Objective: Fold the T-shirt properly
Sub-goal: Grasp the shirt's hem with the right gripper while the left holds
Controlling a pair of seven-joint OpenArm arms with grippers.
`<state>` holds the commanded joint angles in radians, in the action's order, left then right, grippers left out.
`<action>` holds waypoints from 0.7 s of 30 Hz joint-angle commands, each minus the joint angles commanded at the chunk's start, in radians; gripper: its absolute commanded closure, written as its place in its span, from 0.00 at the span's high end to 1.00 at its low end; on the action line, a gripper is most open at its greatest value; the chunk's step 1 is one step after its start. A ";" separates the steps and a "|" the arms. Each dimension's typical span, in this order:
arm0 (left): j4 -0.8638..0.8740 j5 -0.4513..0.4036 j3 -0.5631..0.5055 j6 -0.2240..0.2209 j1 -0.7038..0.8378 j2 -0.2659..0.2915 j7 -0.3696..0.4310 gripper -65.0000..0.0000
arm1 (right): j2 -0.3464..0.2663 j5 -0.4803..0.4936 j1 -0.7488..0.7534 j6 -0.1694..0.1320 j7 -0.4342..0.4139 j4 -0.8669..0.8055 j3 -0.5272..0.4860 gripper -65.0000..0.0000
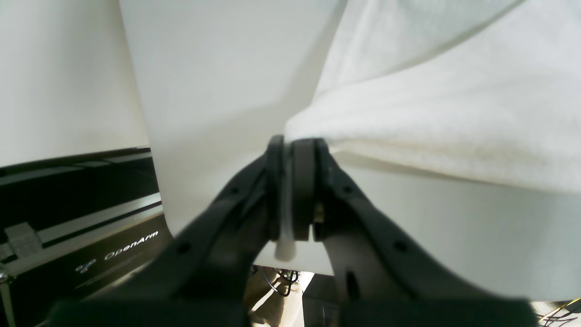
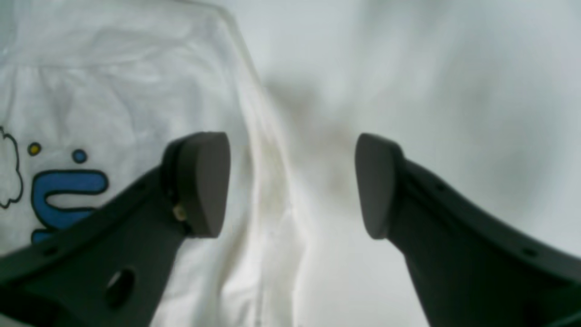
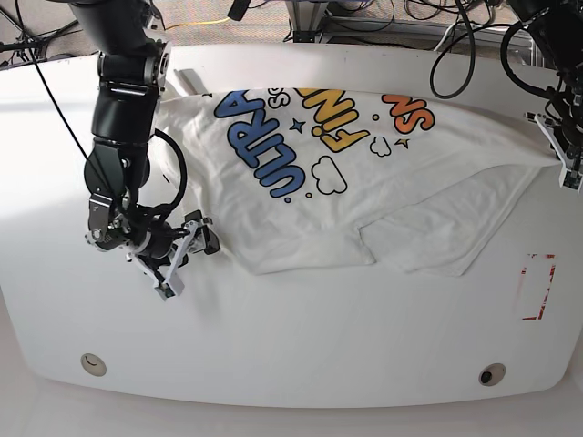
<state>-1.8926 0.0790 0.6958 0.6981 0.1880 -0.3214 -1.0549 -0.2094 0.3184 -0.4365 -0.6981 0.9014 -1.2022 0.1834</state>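
— Nearest, then: right gripper (image 2: 292,186) low over the white table (image 3: 301,355), jaws wide apart, nothing between the pads but a rumpled edge of cloth underneath. In the base view, parked just beside the T-shirt's (image 3: 364,173) near-left corner.

— And the shirt itself?

— White, spread print-up across the far half of the table. Bubble letters in blue, yellow and orange, black-outlined clouds, small stars. Bottom part folded over on itself near the middle, leaving a stepped lower edge. Right side lifted and drawn taut toward the left gripper (image 1: 295,150).

— Holding it?

— Clamped together on a pinch of white fabric, a tab of cloth poking out below the pads; the rest draped away to the upper right of the wrist view.

— Anything hard to read?

— Lettering only partly legible, "ULTRA" clear, the rest crossed by folds. Left gripper cut off at the frame edge in the base view, arm mostly out of sight. Wrist views soft and blurred close in.

— Surroundings?

— Rounded white tabletop, a red-marked patch (image 3: 536,286) near its right edge, two small round fittings along the near rim. Black cables (image 3: 455,45) and floor beyond the far edge. Black base with "OpenArm" lettering (image 1: 131,247) below the left wrist camera.
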 joint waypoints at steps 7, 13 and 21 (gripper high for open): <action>0.000 0.000 -0.005 0.000 0.000 0.000 0.000 0.00 | 0.040 -0.009 -0.023 0.000 -0.048 0.092 -0.005 0.64; 0.000 0.000 -0.005 0.000 0.002 0.000 0.000 0.00 | 0.061 -0.009 -0.028 0.000 -0.120 0.166 -0.032 0.64; 0.000 0.000 -0.006 0.000 0.002 0.000 0.000 0.00 | 0.069 -0.009 -0.054 0.000 -0.201 0.267 -0.101 0.60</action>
<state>-1.8926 0.0790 0.6897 0.6981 0.1895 -0.3214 -1.0549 -0.1404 0.3092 -0.4902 -0.6981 0.7004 -0.9352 0.0821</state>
